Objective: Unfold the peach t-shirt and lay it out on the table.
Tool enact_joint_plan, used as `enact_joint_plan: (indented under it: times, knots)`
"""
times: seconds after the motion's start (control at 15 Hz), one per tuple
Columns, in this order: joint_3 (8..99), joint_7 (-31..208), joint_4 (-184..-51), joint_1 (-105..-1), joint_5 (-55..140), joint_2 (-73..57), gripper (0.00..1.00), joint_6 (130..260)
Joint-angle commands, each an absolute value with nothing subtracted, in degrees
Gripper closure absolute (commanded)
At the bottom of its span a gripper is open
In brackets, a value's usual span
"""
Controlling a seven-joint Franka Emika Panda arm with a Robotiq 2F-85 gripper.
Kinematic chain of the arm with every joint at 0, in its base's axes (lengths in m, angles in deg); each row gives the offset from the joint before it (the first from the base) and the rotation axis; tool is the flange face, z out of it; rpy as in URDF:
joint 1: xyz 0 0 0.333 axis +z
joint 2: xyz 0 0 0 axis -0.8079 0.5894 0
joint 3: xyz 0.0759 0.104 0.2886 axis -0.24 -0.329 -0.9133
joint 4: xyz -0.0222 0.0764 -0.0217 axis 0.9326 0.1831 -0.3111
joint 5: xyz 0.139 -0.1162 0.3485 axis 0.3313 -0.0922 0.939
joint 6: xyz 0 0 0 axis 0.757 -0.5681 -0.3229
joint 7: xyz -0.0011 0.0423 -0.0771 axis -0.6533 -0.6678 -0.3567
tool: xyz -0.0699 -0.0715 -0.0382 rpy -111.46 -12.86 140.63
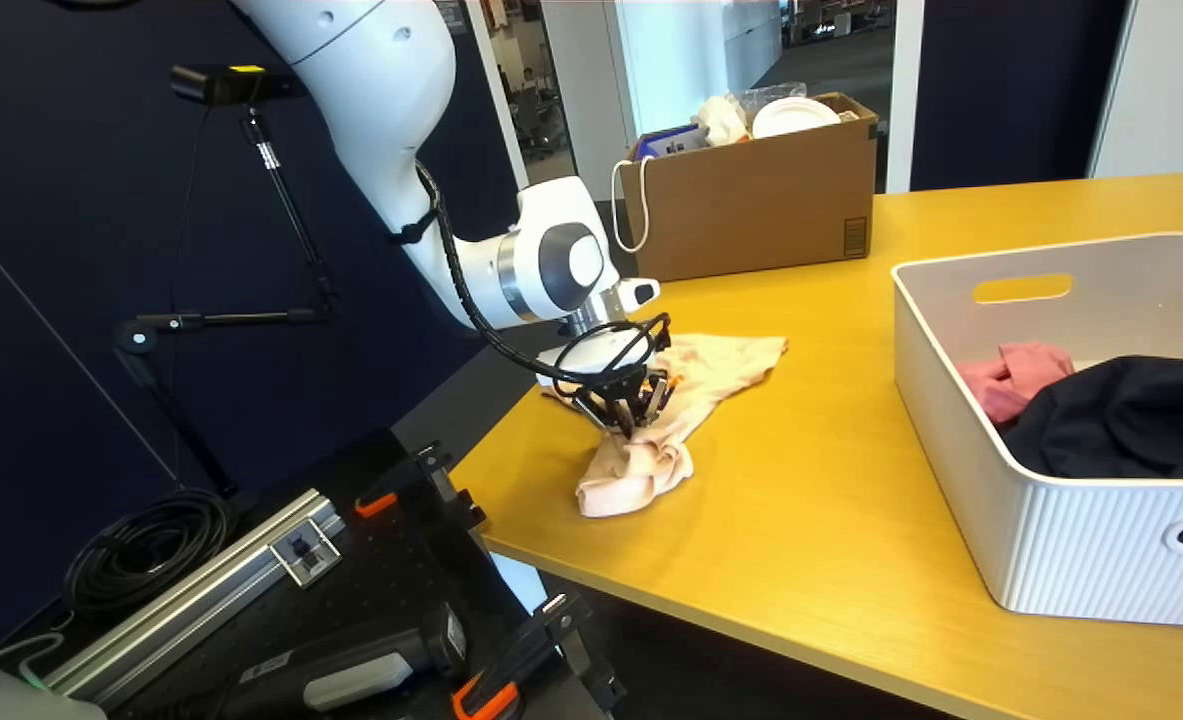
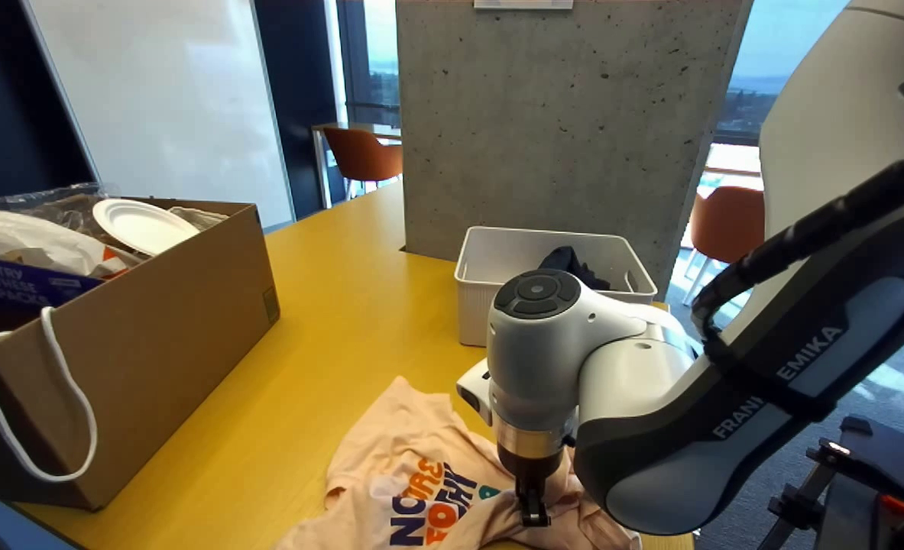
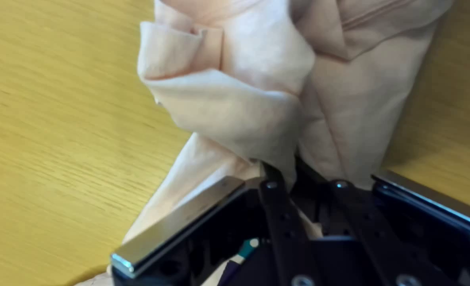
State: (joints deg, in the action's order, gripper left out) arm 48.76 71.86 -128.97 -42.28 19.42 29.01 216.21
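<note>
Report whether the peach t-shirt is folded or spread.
Partly spread: the peach t-shirt shows its printed graphic, but lies bunched at the pincer.

Office setting, as is indicated by the following: one whiteboard [image 2: 169, 99], one concrete pillar [image 2: 566, 122], grey carpet [image 2: 895, 382], orange chairs [image 2: 364, 156] placed near windows [image 2: 772, 46]

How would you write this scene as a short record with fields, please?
Peach t-shirt: on the table, partly spread, print showing, one part bunched
End effector: closed on the bunched part
White bin: on the table, holding a pink-red garment and a black garment
Cardboard box: on the table, open, filled
Status: t-shirt not yet fully laid out
</note>
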Motion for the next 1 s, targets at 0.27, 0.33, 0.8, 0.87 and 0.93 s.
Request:
enact_joint_plan:
  times: [0.27,0.33,0.8,0.87,0.93]
  knots:
    - [50.76,79.68,-142.29,-37.33,20.08,18.72,0.98,217.55]
    - [51.65,81.79,-144.43,-35.81,19.56,16.56,0.98,217.37]
    - [50.24,83.46,-149.37,-33.99,19.47,9.02,0.98,219.03]
    - [49.24,82.58,-149.26,-34.07,19.52,8.68,0.98,220.05]
    - [47.88,81.11,-149.02,-34.29,19.59,8.48,0.98,221.28]
